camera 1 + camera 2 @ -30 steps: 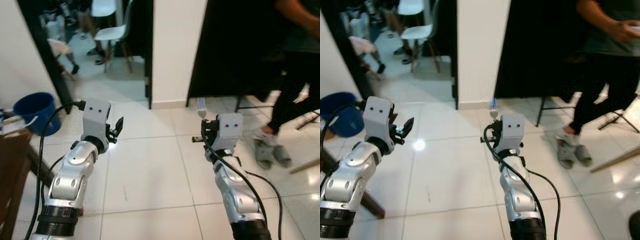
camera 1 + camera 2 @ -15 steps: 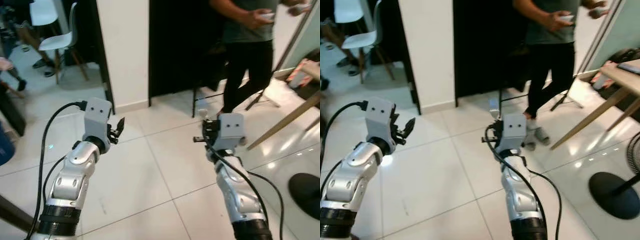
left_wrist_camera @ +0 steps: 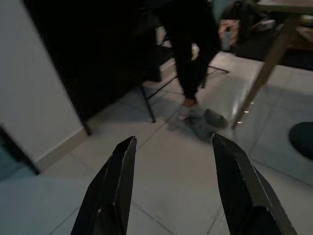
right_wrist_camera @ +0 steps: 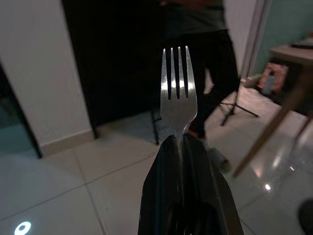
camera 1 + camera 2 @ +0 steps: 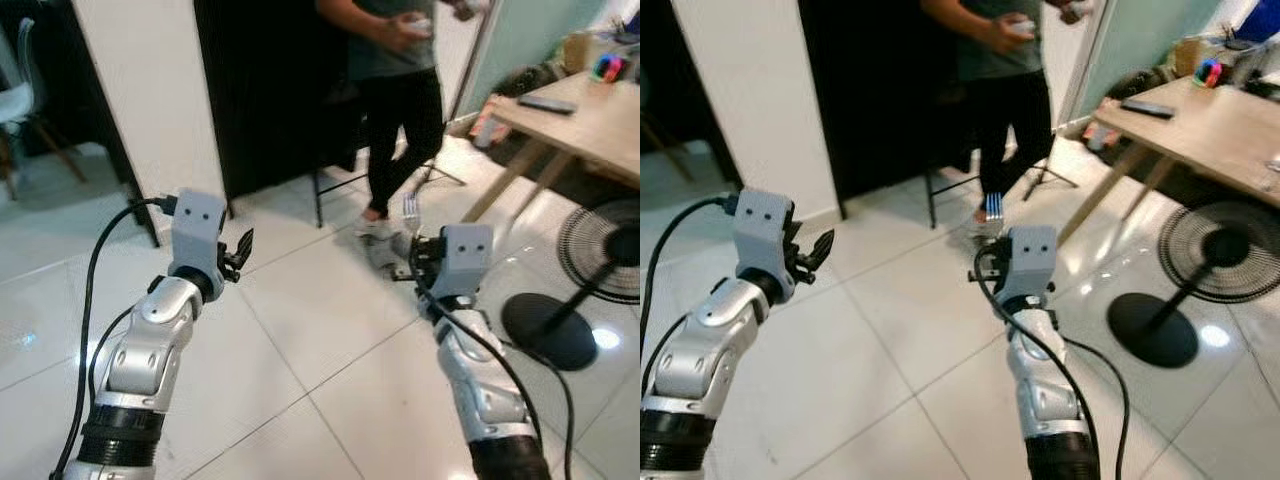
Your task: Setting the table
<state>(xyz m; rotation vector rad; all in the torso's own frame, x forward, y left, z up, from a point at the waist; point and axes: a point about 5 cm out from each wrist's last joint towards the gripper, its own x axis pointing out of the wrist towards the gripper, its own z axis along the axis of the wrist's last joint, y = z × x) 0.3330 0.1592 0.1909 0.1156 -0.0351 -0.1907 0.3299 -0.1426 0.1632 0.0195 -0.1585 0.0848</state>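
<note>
Carrying a fork [image 4: 178, 88] about level, tines forward, the right tool [image 5: 412, 262] pinches its handle; the counter [image 5: 1210, 125] lies ahead-right, nearer that arm; left tool [image 3: 173, 191] spread, empty.

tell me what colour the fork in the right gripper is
Shiny silver metal fork, clearest in the right wrist view.

A person [image 5: 395, 90] stands ahead, between the two arms. The bench [image 5: 575, 110] lies far right, a fan [image 5: 590, 270] on the floor before it. A wall [image 5: 150, 90] is ahead left.
</note>
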